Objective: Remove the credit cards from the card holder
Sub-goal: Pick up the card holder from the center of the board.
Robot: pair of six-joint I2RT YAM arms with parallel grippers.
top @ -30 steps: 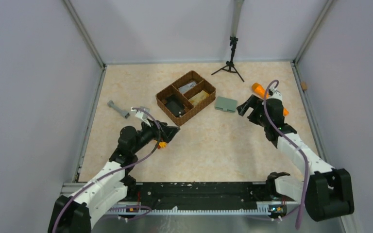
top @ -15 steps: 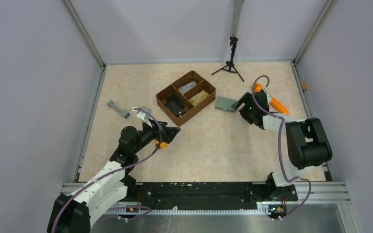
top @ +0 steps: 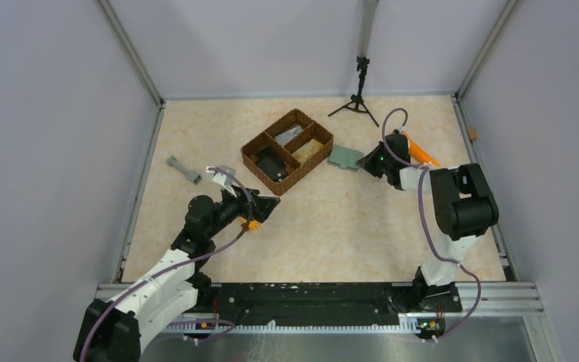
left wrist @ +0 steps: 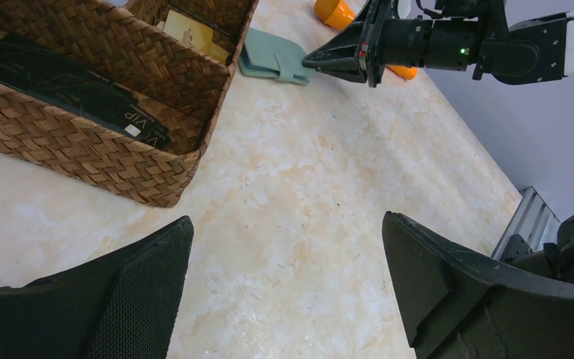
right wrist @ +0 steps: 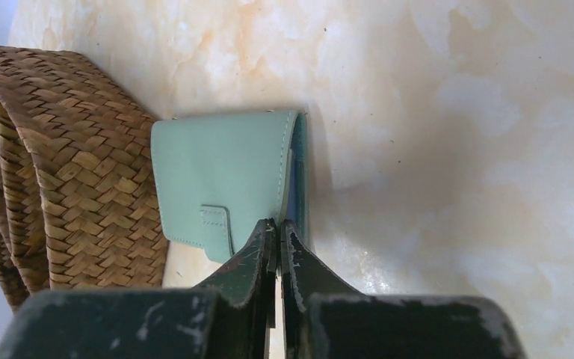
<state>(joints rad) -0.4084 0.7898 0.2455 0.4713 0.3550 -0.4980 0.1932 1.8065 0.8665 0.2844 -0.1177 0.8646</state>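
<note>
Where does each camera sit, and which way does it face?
Top external: above and behind, looking down at the table; left arm, right arm show.
Left wrist: on the left arm, facing across to woven basket and right hand; own open fingers below.
Right wrist: on the right arm, facing down at the card holder; own shut fingers show.
Shared by wrist views: basket, card holder.

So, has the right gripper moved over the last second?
Yes. The right gripper has moved left, toward the brown basket; its fingers now sit closed at the card holder's edge.
</note>
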